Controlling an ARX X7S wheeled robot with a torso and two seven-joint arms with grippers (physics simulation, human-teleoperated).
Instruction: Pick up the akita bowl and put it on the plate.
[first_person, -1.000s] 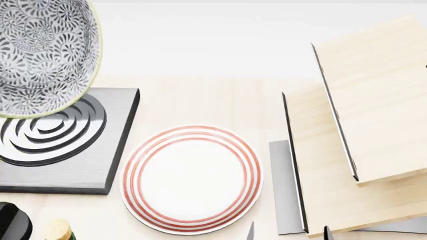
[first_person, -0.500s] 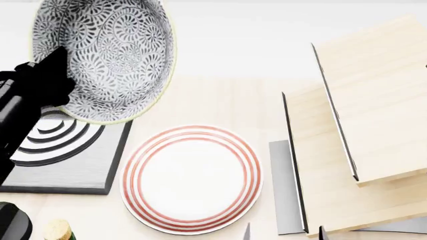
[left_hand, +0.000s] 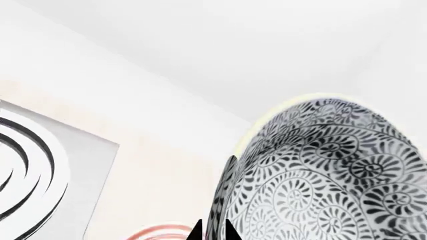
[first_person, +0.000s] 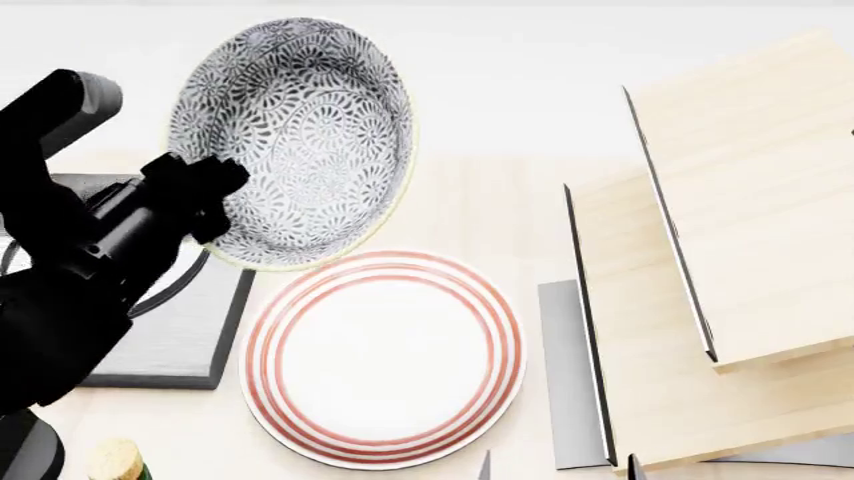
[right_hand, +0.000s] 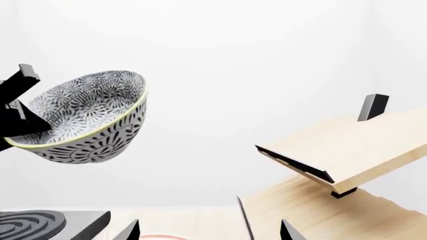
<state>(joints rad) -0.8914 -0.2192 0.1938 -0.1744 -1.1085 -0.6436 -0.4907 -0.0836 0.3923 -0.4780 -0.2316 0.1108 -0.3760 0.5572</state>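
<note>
Rightward since a second ago, the akita bowl (first_person: 300, 140) hangs tilted in the air, its rim pinched by the left gripper (first_person: 207, 195), just far-left of the plate (first_person: 383, 358). Level it, centre it over the plate, then lower gently.

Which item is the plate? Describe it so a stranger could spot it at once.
Start at the pale wooden table. Between the dark grey square stove burner at its left and the slanted wooden boards at its right lies the plate, flat on the table. It is round and white with thin red rings around its rim, unlike the grey-black patterned akita bowl held above by the left gripper.
</note>
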